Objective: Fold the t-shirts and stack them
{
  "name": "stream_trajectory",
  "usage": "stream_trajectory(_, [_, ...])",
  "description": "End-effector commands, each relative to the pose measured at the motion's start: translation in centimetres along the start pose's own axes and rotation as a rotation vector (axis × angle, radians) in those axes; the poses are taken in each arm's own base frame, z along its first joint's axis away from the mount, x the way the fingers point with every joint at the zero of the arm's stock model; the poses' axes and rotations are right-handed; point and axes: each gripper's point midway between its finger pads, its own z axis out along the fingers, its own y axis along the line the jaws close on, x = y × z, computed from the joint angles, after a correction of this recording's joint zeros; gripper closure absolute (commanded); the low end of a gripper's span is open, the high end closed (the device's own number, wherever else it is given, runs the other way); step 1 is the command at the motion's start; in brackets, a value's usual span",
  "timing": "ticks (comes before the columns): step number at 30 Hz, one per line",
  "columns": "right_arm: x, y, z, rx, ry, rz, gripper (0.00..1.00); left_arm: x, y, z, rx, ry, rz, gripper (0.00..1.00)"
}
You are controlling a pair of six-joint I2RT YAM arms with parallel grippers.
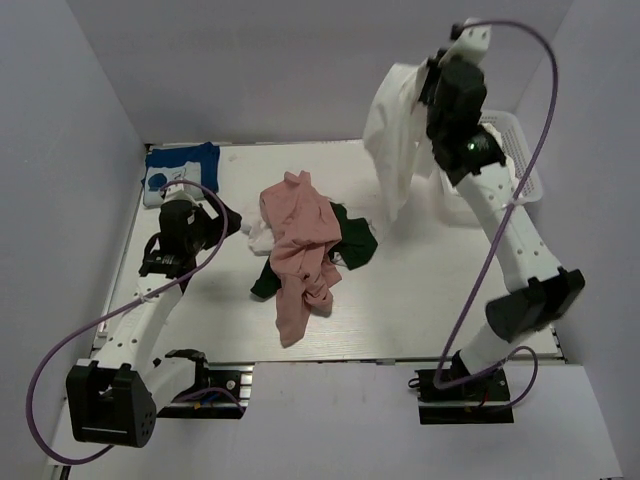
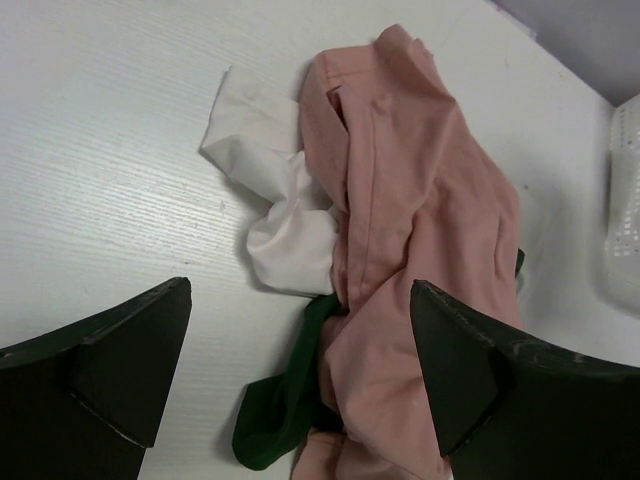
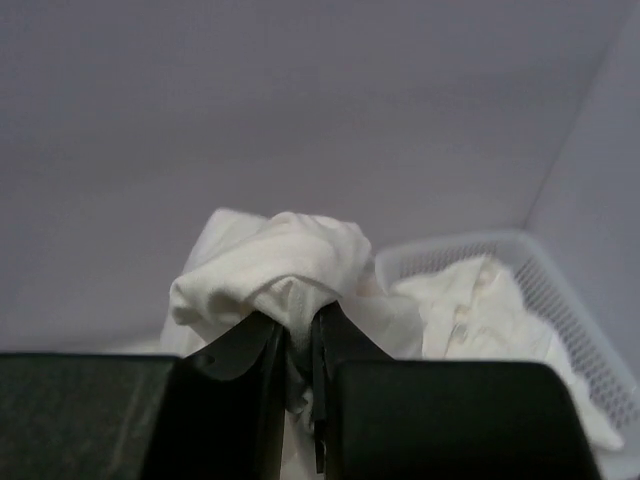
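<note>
The right gripper (image 3: 297, 335) was raised at 1 o'clock, its jaws narrowed on a bunched fold of the white shirt (image 1: 392, 140). The soft, creased cloth hung in a long drape over the table (image 1: 420, 310), just left of the white plastic mesh basket (image 1: 520, 150). The left gripper (image 2: 300, 330), jaws wide and holding nothing, hovered at 9 o'clock of the central pile, where the crumpled pink shirt (image 1: 300, 250) lay over the green-and-white shirt (image 1: 355, 240); the blue shirt (image 1: 180, 165) lay flat in the 10 o'clock corner.
</note>
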Motion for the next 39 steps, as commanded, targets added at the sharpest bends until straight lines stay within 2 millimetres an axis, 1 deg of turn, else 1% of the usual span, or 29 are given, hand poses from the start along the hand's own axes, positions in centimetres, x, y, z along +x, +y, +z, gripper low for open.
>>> stream_trajectory(1, [-9.2, -5.0, 2.9, 0.201, -0.178, 0.057, 1.0, -1.2, 0.2, -0.2, -0.03, -0.025, 0.006, 0.0])
stream_trajectory(2, [-9.7, -7.7, 3.6, 0.269, -0.178, 0.041, 1.0, -1.1, 0.5, 0.1, -0.045, -0.022, 0.006, 0.0])
stream_trajectory(3, [-10.0, -8.3, 4.7, 0.293, -0.199, 0.02, 1.0, -1.0, 0.5, 0.1, -0.045, -0.022, 0.006, 0.0])
stream_trajectory(4, [-12.2, -9.7, 4.3, 0.343, -0.255, 0.028, 1.0, -0.9, 0.8, 0.1, -0.058, -0.019, 0.006, 0.0])
stream_trajectory(6, [-14.1, -12.9, 4.5, 0.411, -0.338, 0.031, 1.0, -0.8, 1.1, 0.3, -0.071, -0.015, 0.006, 0.0])
stream_trajectory(7, [-12.3, -13.4, 5.3, 0.424, -0.301, 0.005, 1.0, -0.9, 1.3, 0.3, -0.083, -0.023, 0.006, 0.0])
stream_trajectory(10, [-11.4, -17.3, 6.7, 0.461, -0.318, -0.021, 1.0, -0.7, 1.5, 0.8, -0.088, -0.015, 0.015, 0.0])
stream_trajectory(12, [-7.4, -18.5, 8.9, 0.437, -0.224, -0.055, 1.0, -0.6, 1.6, 1.1, -0.09, -0.011, 0.025, 0.0])
stream_trajectory(13, [-5.8, -17.5, 10.6, 0.321, -0.189, -0.079, 1.0, -0.3, 2.1, 1.5, -0.11, 0.0, 0.025, 0.0])
stream_trajectory(14, [-2.0, -17.2, 11.8, 0.274, -0.1, -0.127, 1.0, -0.1, 2.2, 1.7, -0.116, 0.01, 0.025, 0.0])
stream_trajectory(15, [0.3, -17.5, 12.9, 0.253, -0.06, -0.139, 1.0, -0.2, 2.1, 1.9, -0.116, 0.01, 0.025, 0.0])
stream_trajectory(16, [4.7, -17.0, 14.1, 0.213, 0.052, -0.154, 1.0, 0.3, 2.5, 2.0, -0.128, 0.029, 0.025, 0.0])
stream_trajectory(17, [7.2, -17.1, 14.5, 0.213, 0.107, -0.141, 1.0, -0.1, 2.2, 2.2, -0.126, 0.025, 0.025, 0.0])
stream_trajectory(19, [13.7, -20.0, 15.4, 0.272, 0.249, -0.093, 1.0, 0.1, 2.4, 2.3, -0.134, 0.038, 0.026, 0.0])
stream_trajectory(21, [18.4, -20.6, 16.1, 0.242, 0.344, -0.041, 1.0, 0.1, 2.4, 2.3, -0.134, 0.038, 0.026, 0.0])
stream_trajectory(22, [21.0, -20.9, 15.8, 0.249, 0.431, -0.039, 0.97, 0.2, 2.2, 2.3, -0.124, 0.045, 0.025, 0.0])
stream_trajectory(23, [21.9, -21.0, 16.0, 0.249, 0.457, -0.034, 0.86, 0.2, 2.2, 2.3, -0.124, 0.045, 0.034, 0.0])
stream_trajectory(24, [22.7, -20.6, 15.9, 0.234, 0.499, -0.034, 0.76, 0.0, 2.0, 2.1, -0.118, 0.036, 0.034, 0.0])
stream_trajectory(25, [23.2, -20.4, 15.2, 0.232, 0.541, -0.041, 0.17, 0.4, 2.1, 2.1, -0.114, 0.05, 0.034, 0.0])
stream_trajectory(26, [23.0, -20.2, 14.8, 0.219, 0.556, -0.055, 0.1, 0.2, 1.9, 1.9, -0.107, 0.039, 0.034, 0.0])
stream_trajectory(28, [18.8, -19.0, 13.6, 0.195, 0.498, -0.045, 0.1, 0.1, 1.3, 1.5, -0.074, 0.032, 0.033, 0.0])
stream_trajectory(29, [19.1, -18.6, 13.4, 0.184, 0.512, -0.054, 0.1, 0.1, 1.3, 1.5, -0.073, 0.032, 0.033, 0.0])
stream_trajectory(30, [16.2, -17.8, 12.2, 0.157, 0.469, -0.044, 0.1, 0.3, 1.1, 1.2, -0.057, 0.037, 0.032, 0.0])
stream_trajectory(32, [14.4, -15.3, 10.5, 0.075, 0.448, -0.068, 0.1, -0.3, 0.4, 0.6, -0.024, 0.014, 0.033, 0.0])
stream_trajectory(34, [13.4, -9.3, 8.2, -0.07, 0.418, -0.094, 0.1, -0.5, -0.1, 0.3, 0.0, 0.004, 0.033, 0.0])
stream_trajectory(36, [14.1, -5.5, 5.3, -0.151, 0.42, -0.119, 0.1, -0.5, -0.5, 0.0, 0.017, -0.007, 0.038, 0.0])
stream_trajectory(37, [14.5, -4.9, 3.3, -0.147, 0.407, -0.118, 0.1, -0.7, -0.6, -0.3, 0.023, -0.016, 0.039, 0.0])
stream_trajectory(38, [15.4, -0.8, 1.6, -0.23, 0.418, -0.135, 0.1, -1.1, -0.7, -0.4, 0.014, -0.025, 0.038, 0.0])
stream_trajectory(39, [15.9, 0.6, 0.7, -0.256, 0.424, -0.138, 0.1, -0.9, -0.5, -0.4, 0.009, -0.018, 0.038, 0.0])
